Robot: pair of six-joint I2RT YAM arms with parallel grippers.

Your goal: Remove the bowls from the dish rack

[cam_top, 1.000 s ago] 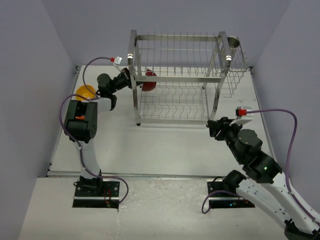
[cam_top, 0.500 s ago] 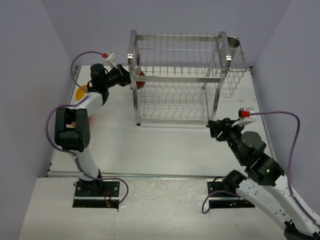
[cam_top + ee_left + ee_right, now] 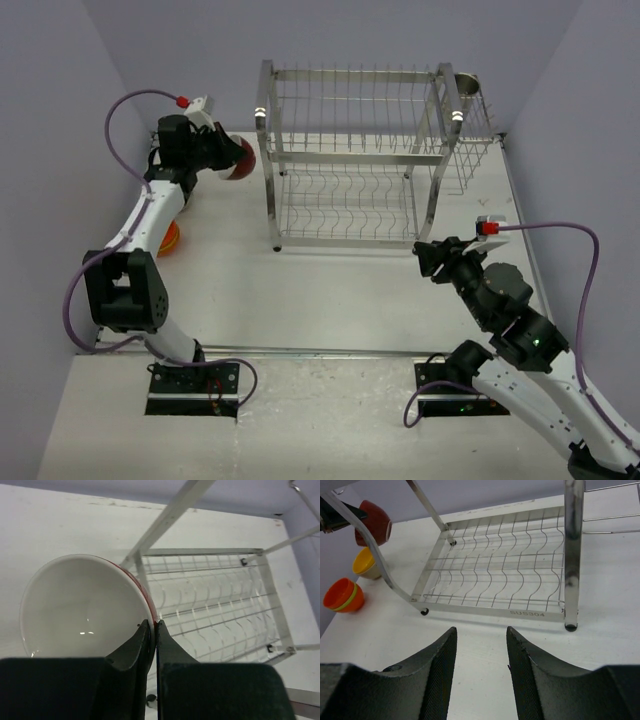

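One dark red bowl [image 3: 82, 605] up in the air, white inside, pinched by its rim in the left hand [image 3: 152, 629]. Pressed tight on that rim, almost shut. Held just past the left end of the dish rack [image 3: 350, 165], out of the wires, above the worktop [image 3: 330, 290]. Tipped, with the mouth turned toward the arm.

No bowls to see on either shelf of the rack. Only a small metal cup [image 3: 466, 85] at its far right corner. Down on the worktop off to the left, a yellow bowl [image 3: 366, 564]. Just beside it, an orange stack [image 3: 343, 595] with a lime-green edge peeking out. Can't tell how many bowls in that stack.

Right hand [image 3: 481, 632] spread part way, holding nothing. High over the worktop, near the front right leg of the rack.

Step in hand, most likely: carrying the dark red bowl away from the rack to set it down. Looks like the last one out, so nearly done.

Next move, as a guess: bring the bowl down to a bare spot near the yellow bowl, turn it mouth up, then let the rim go and lift away. Needs care not to bump the other bowls or the rack post. Thin grip on a smooth rim, so could slip if swung fast.
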